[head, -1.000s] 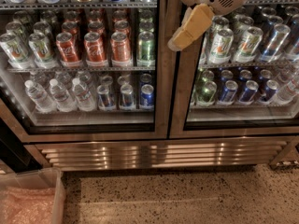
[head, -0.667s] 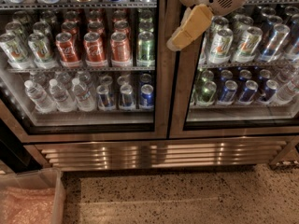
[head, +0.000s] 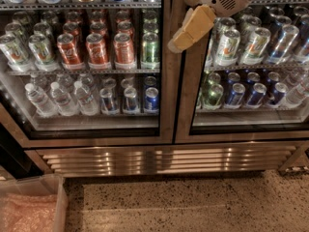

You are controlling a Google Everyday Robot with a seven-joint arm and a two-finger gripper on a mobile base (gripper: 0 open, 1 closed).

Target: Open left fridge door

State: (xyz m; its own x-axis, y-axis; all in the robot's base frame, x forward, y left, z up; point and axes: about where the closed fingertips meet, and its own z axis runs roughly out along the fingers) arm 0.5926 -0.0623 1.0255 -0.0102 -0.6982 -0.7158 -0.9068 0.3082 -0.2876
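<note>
The hand [head: 178, 43] hangs at the shut left fridge door's [head: 87, 95] right frame; it is wide open.

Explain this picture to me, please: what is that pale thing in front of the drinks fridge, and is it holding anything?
That pale thing is the gripper, the hand on a mobile robot's single arm, reaching in from the top right. One camera looks slightly down at the fridge. The gripper hangs before the steel strip where the two glass doors meet, and nothing shows in it. The left fridge door is shut; behind it are red soda cans and water bottles. A clear bin sits at lower left.
</note>
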